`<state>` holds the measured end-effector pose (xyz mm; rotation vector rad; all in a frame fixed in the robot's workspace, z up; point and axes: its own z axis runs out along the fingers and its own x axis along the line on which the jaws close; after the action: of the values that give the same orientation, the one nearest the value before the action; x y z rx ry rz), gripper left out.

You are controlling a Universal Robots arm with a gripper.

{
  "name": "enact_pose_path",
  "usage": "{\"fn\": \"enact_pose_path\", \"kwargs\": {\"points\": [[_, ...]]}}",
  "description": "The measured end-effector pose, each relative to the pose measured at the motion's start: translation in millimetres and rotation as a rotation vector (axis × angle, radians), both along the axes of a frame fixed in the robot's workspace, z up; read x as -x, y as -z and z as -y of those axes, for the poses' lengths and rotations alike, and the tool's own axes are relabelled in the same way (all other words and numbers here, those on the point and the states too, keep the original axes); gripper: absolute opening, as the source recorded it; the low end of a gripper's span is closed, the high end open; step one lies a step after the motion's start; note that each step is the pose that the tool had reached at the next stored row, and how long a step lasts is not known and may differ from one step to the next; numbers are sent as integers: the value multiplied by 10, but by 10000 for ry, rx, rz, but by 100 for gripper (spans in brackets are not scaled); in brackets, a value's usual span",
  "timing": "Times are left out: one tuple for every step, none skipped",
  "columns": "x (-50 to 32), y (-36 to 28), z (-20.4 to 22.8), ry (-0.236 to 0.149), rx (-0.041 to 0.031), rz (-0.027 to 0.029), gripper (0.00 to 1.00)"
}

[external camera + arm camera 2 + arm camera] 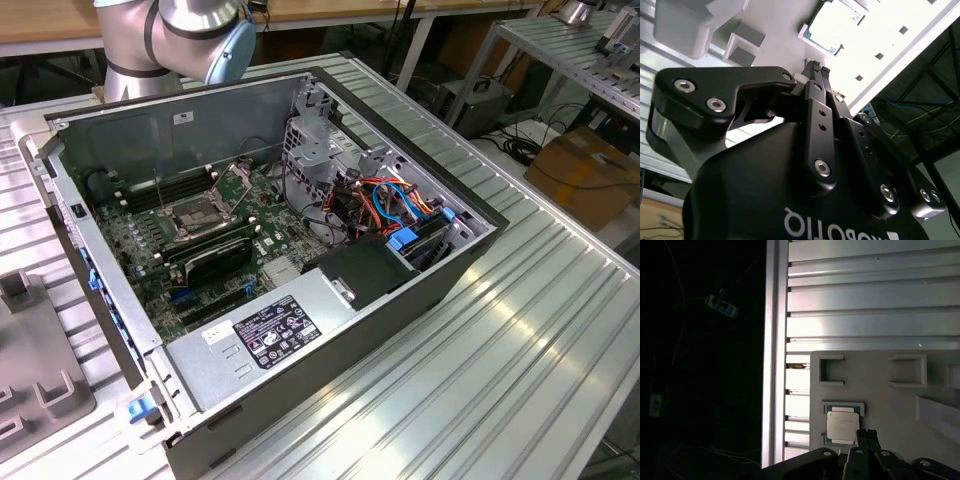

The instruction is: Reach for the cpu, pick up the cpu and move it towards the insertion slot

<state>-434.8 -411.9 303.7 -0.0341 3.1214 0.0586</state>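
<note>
The arm [165, 35] is poking in at the top edge of the exterior view, toward that view's left. It's a chunky grey joint with a blue cap [232, 52] facing the camera. In the second wrist view the gripper [818, 68] is reaching away from the lens, and its two black fingers [816, 125] are lying side by side with the tips pinching together on nothing. In the first wrist view the gripper [866, 432] is looking just as closed, with its black linkage bars [877, 460] folding in tight behind the tips.
</note>
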Motion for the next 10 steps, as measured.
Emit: {"fn": "enact_pose_path", "kwargs": {"points": [[7, 27, 18, -1, 1, -1, 11], [10, 58, 28, -1, 0, 0, 11], [12, 96, 32, 0, 1, -19, 11], [11, 120, 35, -1, 0, -30, 11], [12, 135, 36, -1, 1, -33, 11], [13, 160, 37, -1, 0, -34, 11], [14, 178, 39, -1, 1, -35, 11], [18, 208, 41, -2, 0, -34, 11], [30, 241, 43, -3, 1, -33, 11], [46, 290, 47, -3, 0, -30, 11]]}}
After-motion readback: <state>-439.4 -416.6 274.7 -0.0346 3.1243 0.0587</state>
